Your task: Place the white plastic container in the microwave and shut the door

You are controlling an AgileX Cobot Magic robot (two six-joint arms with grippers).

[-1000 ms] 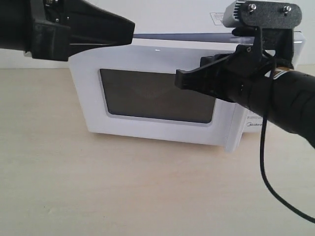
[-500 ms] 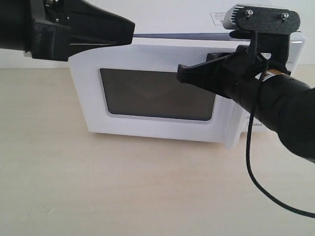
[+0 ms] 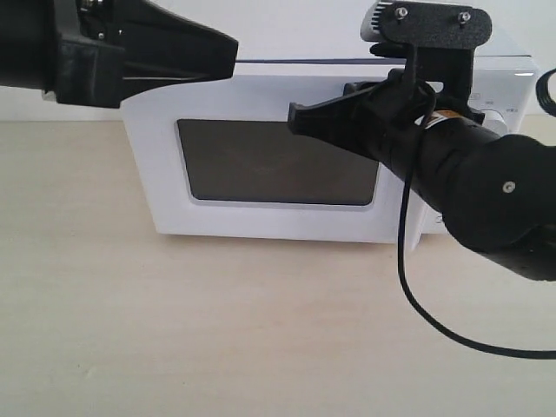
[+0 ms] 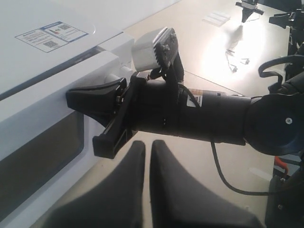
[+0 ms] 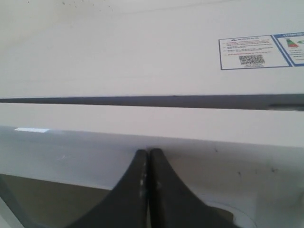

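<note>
Right claw (image 3: 295,111) first: its two black fingers are pressed together into a single wedge with nothing between them, and the tips rest against the white upper frame of the door (image 3: 156,156). I count two claws, one microwave (image 5: 118,57), one door with one dark window (image 3: 261,165), one printed label (image 5: 247,52) on the microwave's top, and one black cable (image 3: 404,261) looping down from the right arm over the pale table (image 3: 217,330). Seen from the right claw, the door lies flat in front of its tips, the window begins just below them, and the microwave's top runs away beyond, parted from the door's upper edge by a thin dark seam. I cannot tell whether the door is fully latched. The window is too dark to show what sits behind it. Left claw (image 3: 228,45) has its fingers together too, only a hairline gap between them, and grips nothing. It stands off from the door near the upper corner, well apart from the right claw's tips and pointing toward them.
</note>
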